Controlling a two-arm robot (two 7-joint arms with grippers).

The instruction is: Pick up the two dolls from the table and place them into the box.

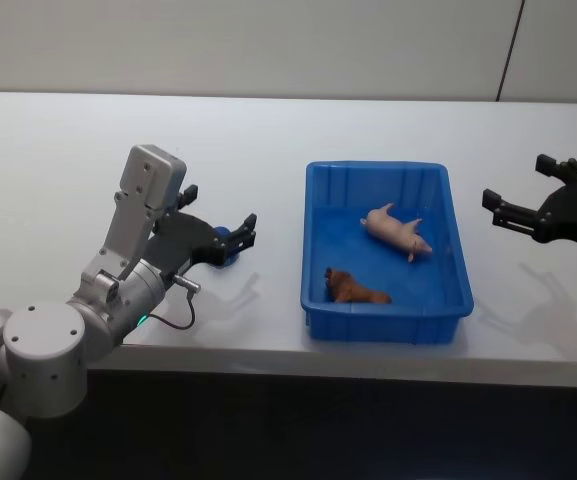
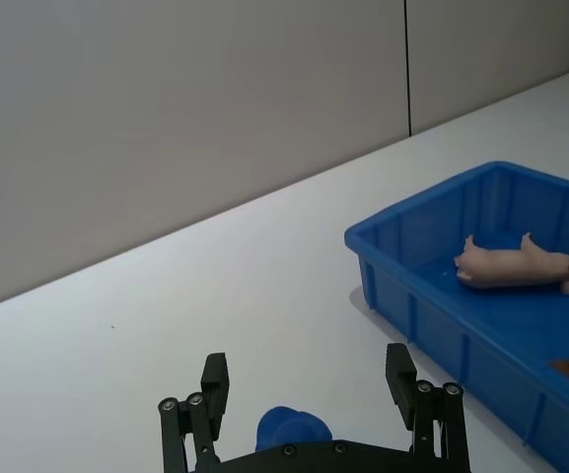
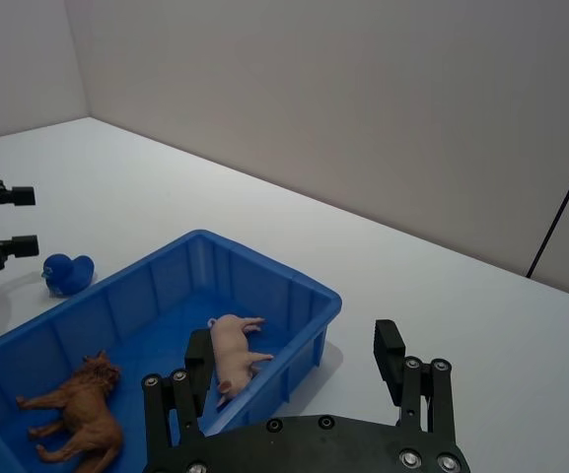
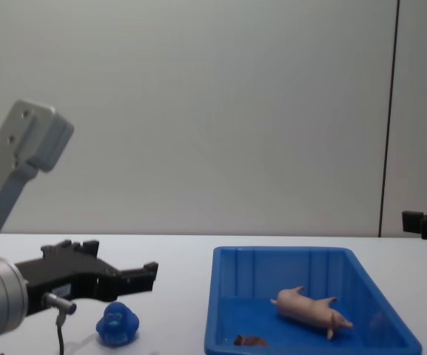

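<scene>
The small blue doll stands on the white table left of the box, just under my open left gripper. In the left wrist view the doll sits low between the spread fingers of that gripper, which do not touch it. From the chest the blue doll shows below the left gripper. The pale-pink pig doll lies on its side inside the blue box. To the right of the box my right gripper hovers open and holds nothing.
A brown lion figure lies in the box's near left corner. The table's front edge runs close below the box and the left arm. Bare white tabletop stretches behind the box and between box and right gripper.
</scene>
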